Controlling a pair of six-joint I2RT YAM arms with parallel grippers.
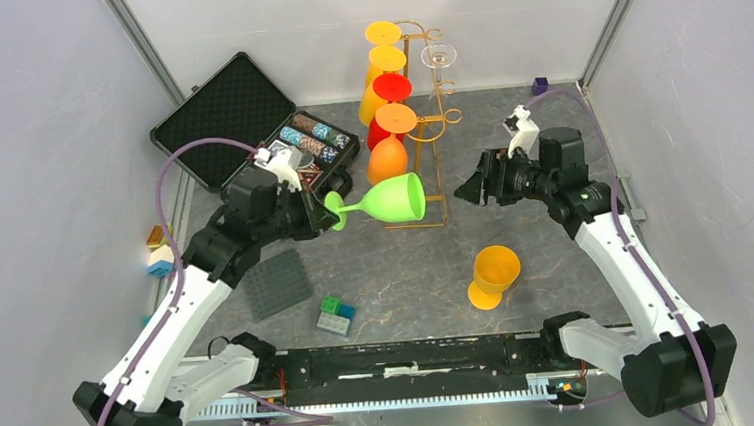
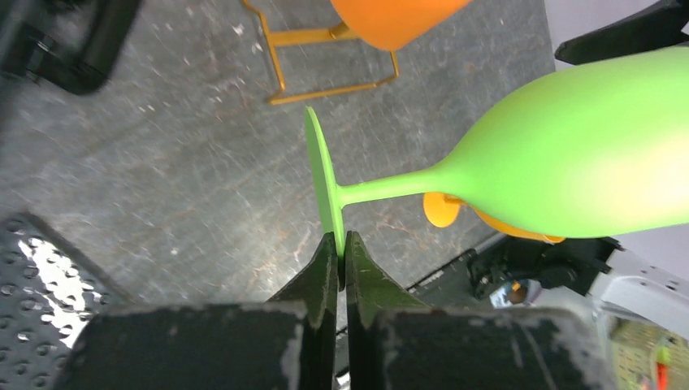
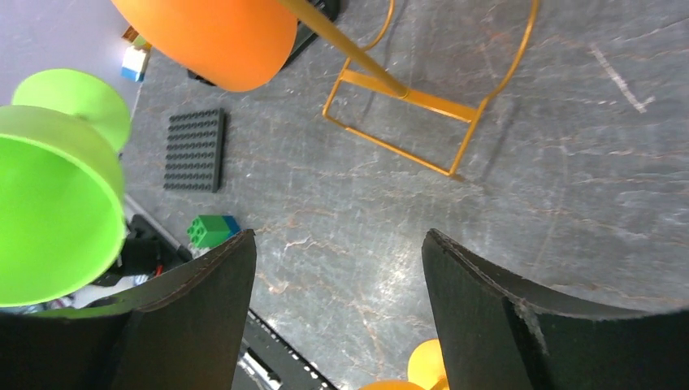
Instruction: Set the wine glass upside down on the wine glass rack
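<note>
on the counter [image 1: 397, 272] the wine glass rack [image 1: 439, 169] carries several inverted glasses [image 1: 391, 87]. the green wine glass [image 1: 397, 199] hangs sideways near its base, foot pinched in the left claw [image 2: 341, 244]; inverting and hanging are left. the right claw [image 3: 337, 244] gapes empty.

The left flank of the wine glass rack [image 1: 437, 169] was blocked top to bottom by a column of hung coloured glasses [image 1: 390, 87]. The green wine glass [image 1: 397, 199], pinched by its foot in the left claw [image 1: 328, 212], lay sideways just beside the lowest of them. On the right flank a clear glass [image 1: 439, 56] filled an upper loop; the lower loops stood open. Bare desk [image 1: 397, 272] separated the rack from the spread right claw [image 1: 472, 191]. Nearer the bases, a standing yellow glass [image 1: 491, 273], a grey baseplate [image 1: 278, 283] and bricks [image 1: 335, 316] interrupted the desk. An open case [image 1: 236, 118] closed the far left.
</note>
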